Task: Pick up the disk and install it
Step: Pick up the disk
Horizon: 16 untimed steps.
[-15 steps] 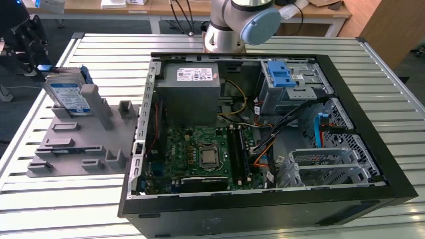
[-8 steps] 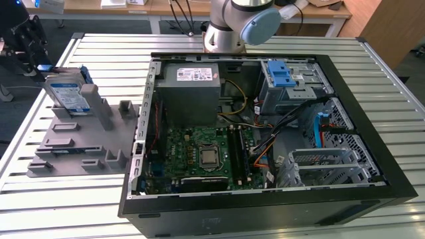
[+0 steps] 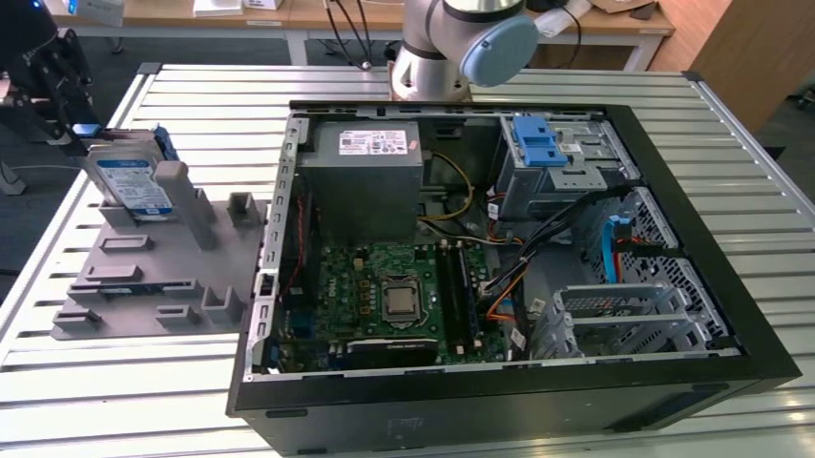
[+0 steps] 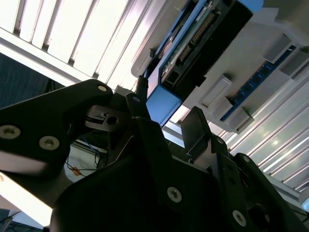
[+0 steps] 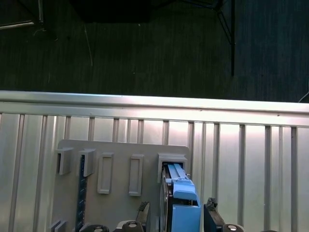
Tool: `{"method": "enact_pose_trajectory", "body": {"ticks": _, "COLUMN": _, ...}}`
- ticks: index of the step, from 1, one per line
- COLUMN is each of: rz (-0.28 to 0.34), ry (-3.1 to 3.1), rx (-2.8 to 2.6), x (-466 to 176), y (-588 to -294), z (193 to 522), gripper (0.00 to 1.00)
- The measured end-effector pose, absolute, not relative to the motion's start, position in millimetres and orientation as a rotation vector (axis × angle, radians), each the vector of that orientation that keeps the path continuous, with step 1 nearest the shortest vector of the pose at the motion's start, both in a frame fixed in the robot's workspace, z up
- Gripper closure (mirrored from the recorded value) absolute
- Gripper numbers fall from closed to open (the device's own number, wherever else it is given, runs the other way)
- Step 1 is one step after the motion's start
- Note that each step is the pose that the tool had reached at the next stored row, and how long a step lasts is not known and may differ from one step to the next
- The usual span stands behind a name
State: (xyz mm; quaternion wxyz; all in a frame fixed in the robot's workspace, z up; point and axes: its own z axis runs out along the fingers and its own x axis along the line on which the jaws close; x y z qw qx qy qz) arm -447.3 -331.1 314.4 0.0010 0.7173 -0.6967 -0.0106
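Disk [image 3: 133,183] stands upright in the grey fixture [image 3: 153,286], about ten o'clock in the exterior view. Claw [image 5: 176,212] is spread wide, straddling its blue bracket [image 5: 183,203] without clamping. The blue-and-white label's print is unreadable.

Even overhead light filled the exterior view. The table [image 3: 166,382] shone pale, with glare on its far slats, while the inside of the case [image 3: 510,420] lay in soft shadow. In the second wrist view the slats burned out to white streaks and the gripper [image 4: 169,113] stood backlit, nearly black. In the first wrist view a bright band of glare ran along the table's edge, the floor [image 5: 145,48] beyond was dim, and the fixture [image 5: 120,154] was flatly lit.
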Motion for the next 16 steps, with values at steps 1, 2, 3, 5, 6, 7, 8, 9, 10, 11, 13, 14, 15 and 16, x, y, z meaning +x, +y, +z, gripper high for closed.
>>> {"method": "enact_pose_trajectory", "body": {"ticks": 1, "rz": -0.033, "ry": -2.187, "rx": 2.252, "x": -447.4, "y": -331.0, "z": 314.2, "gripper": 0.45}}
{"method": "enact_pose_trajectory", "body": {"ticks": 2, "rz": -0.033, "ry": -2.187, "rx": 2.252, "x": -447.4, "y": -331.0, "z": 314.0, "gripper": 0.45}}
{"method": "enact_pose_trajectory", "body": {"ticks": 3, "rz": -0.033, "ry": -2.187, "rx": 2.252, "x": -447.4, "y": -331.0, "z": 314.0, "gripper": 0.45}}
{"method": "enact_pose_trajectory", "body": {"ticks": 5, "rz": -0.033, "ry": -2.187, "rx": 2.252, "x": -447.4, "y": -331.0, "z": 314.0, "gripper": 0.45}}
{"method": "enact_pose_trajectory", "body": {"ticks": 6, "rz": -0.033, "ry": -2.187, "rx": 2.252, "x": -447.4, "y": -331.0, "z": 314.0, "gripper": 0.45}}
{"method": "enact_pose_trajectory", "body": {"ticks": 7, "rz": -0.033, "ry": -2.187, "rx": 2.252, "x": -447.4, "y": -331.0, "z": 314.0, "gripper": 0.45}}
{"method": "enact_pose_trajectory", "body": {"ticks": 8, "rz": -0.033, "ry": -2.187, "rx": 2.252, "x": -447.4, "y": -331.0, "z": 314.0, "gripper": 0.45}}
{"method": "enact_pose_trajectory", "body": {"ticks": 9, "rz": -0.033, "ry": -2.187, "rx": 2.252, "x": -447.3, "y": -331.0, "z": 314.0, "gripper": 0.45}}
{"method": "enact_pose_trajectory", "body": {"ticks": 10, "rz": -0.033, "ry": -2.187, "rx": 2.252, "x": -447.3, "y": -331.0, "z": 313.8, "gripper": 0.45}}
{"method": "enact_pose_trajectory", "body": {"ticks": 11, "rz": -0.033, "ry": -2.188, "rx": 2.252, "x": -447.3, "y": -330.7, "z": 313.4, "gripper": 0.45}}
{"method": "enact_pose_trajectory", "body": {"ticks": 13, "rz": -0.033, "ry": -2.187, "rx": 2.252, "x": -447.4, "y": -330.1, "z": 311.9, "gripper": 0.45}}
{"method": "enact_pose_trajectory", "body": {"ticks": 14, "rz": -0.033, "ry": -2.187, "rx": 2.252, "x": -447.4, "y": -329.8, "z": 310.9, "gripper": 0.45}}
{"method": "enact_pose_trajectory", "body": {"ticks": 15, "rz": -0.033, "ry": -2.187, "rx": 2.252, "x": -447.4, "y": -329.7, "z": 309.7, "gripper": 0.45}}
{"method": "enact_pose_trajectory", "body": {"ticks": 16, "rz": -0.033, "ry": -2.187, "rx": 2.252, "x": -447.4, "y": -329.5, "z": 308.3, "gripper": 0.45}}
